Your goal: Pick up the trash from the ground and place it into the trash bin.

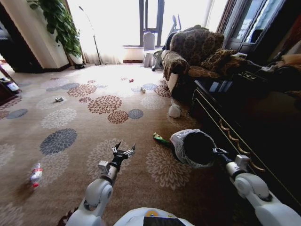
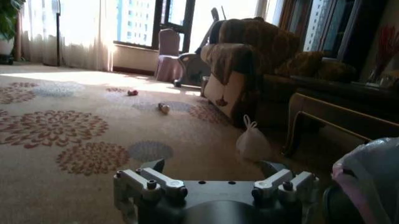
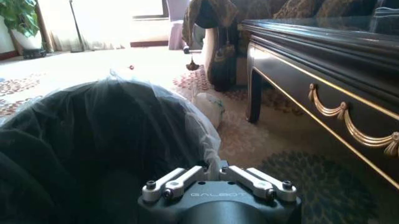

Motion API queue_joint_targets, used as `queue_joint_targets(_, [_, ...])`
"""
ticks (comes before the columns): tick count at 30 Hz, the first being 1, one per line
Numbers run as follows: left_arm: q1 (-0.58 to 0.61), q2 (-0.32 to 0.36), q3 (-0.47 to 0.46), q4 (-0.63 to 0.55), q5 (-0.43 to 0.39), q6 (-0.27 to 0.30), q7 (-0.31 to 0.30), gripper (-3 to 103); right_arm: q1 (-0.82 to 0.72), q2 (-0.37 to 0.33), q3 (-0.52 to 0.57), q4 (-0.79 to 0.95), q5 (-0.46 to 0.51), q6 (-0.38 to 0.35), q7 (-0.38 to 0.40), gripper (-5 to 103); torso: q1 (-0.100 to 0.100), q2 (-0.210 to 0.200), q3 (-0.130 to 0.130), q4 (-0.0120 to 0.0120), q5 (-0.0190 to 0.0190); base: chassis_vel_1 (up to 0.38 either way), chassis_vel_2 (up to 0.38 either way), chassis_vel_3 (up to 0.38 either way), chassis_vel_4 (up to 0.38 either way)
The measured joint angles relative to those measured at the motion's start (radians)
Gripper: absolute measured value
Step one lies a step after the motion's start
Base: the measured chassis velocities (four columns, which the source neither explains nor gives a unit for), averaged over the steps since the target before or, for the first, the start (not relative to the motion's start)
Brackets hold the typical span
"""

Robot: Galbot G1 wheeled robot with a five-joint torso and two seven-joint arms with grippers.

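1. Right hand (image 1: pixel 217 152) is pinched onto the rim of the trash bin (image 1: pixel 197 148), fingers pressed together over the crinkled liner edge w/ no gap showing in the right wrist view; bin hangs tilted, mouth facing up, seemingly just off the carpet (image 1: pixel 84 94)
2. Left hand (image 1: pixel 123 151) is spread wide, fingers splayed, nothing between them, touching nothing; it hovers low over the carpet, near the bin on its left side
3. Green bottle (image 1: pixel 161 138) lies on the carpet just beside the bin's mouth, a bit beyond the left hand and toward the bin; white knotted bag (image 1: pixel 174 110) sits farther on, by the dark cabinet (image 1: pixel 244 122)
4. More litter well apart: orange-capped bottle (image 1: pixel 35 174) far to the left, small scraps (image 1: pixel 59 99) out across the floor
5. Step in hand, as I read it: left hand goes for the green bottle, bin held ready alongside
6. To do it well: keep left hand open till fingers straddle the bottle's body, come down square across its long axis, not the neck, so it can't roll or squirt out
7. Keep right-hand grip firm; liner looks slippery and could slip
8. Hold bin mouth up enough that a dropped bottle stays in
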Motion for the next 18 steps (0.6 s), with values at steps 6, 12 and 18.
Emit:
queue_joint_targets(6, [0.015, -0.003, -0.002, 0.006, 0.001, 0.002, -0.012, 100, 0.011, 0.0, -0.016, 0.001, -0.001, 0.0, 0.001, 2, 0.0, 0.0, 0.0, 0.0002, 0.0, 0.091, 0.089, -0.074, -0.078])
queue_joint_targets(12, [0.017, -0.018, 0.0, 0.007, 0.001, 0.018, -0.027, 100, 0.014, 0.008, -0.018, 0.006, -0.001, -0.001, 0.004, 2, 0.0, 0.0, 0.0, -0.0002, -0.0001, 0.168, 0.181, -0.175, -0.194])
queue_joint_targets(18, [0.021, -0.018, -0.006, 0.005, -0.005, 0.032, -0.036, 100, 0.014, 0.016, -0.019, 0.006, -0.001, -0.001, 0.004, 2, 0.0, 0.0, 0.0, 0.0003, 0.0001, 0.273, 0.26, -0.29, -0.262])
